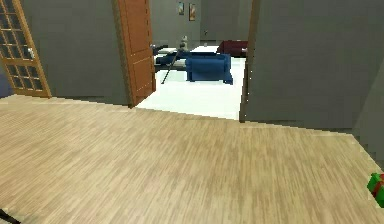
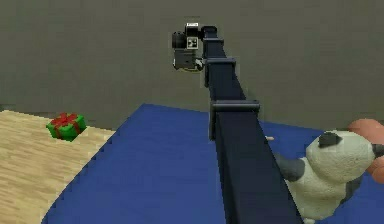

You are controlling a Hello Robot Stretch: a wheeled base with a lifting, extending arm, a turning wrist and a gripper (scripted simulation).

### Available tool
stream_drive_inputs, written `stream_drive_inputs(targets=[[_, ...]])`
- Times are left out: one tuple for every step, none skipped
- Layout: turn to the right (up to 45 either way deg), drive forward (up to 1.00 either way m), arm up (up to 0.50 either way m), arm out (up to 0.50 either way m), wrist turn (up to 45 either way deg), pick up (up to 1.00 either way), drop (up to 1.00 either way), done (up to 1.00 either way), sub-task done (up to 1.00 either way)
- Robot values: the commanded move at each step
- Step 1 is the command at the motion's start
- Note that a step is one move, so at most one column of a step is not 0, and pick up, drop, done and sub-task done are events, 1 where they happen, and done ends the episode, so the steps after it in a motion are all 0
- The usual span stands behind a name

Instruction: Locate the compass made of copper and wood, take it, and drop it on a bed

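At the arm side view's left, a green gift box [image 2: 66, 126] is set on wooden floor [image 2: 25, 165]. Next, a blue bed [image 2: 140, 170] is crossed by the arm [image 2: 232, 110], whose end effector [image 2: 183, 60] is seen before the grey wall [image 2: 90, 50]. Its state, and whether anything is held, cannot be told, nor where the compass is or how its long axis runs. Rightmost, a plush toy [image 2: 335, 165] is laid on the bed.
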Motion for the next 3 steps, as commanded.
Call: stream_drive_inputs(targets=[[0.0,0.0,0.0,0.0,45.0,0.0,0.0,0.0,0.0],[0.0,0.0,0.0,0.0,12.0,0.0,0.0,0.0,0.0],[0.0,0.0,-0.26,0.0,0.0,0.0,0.0,0.0,0.0]])
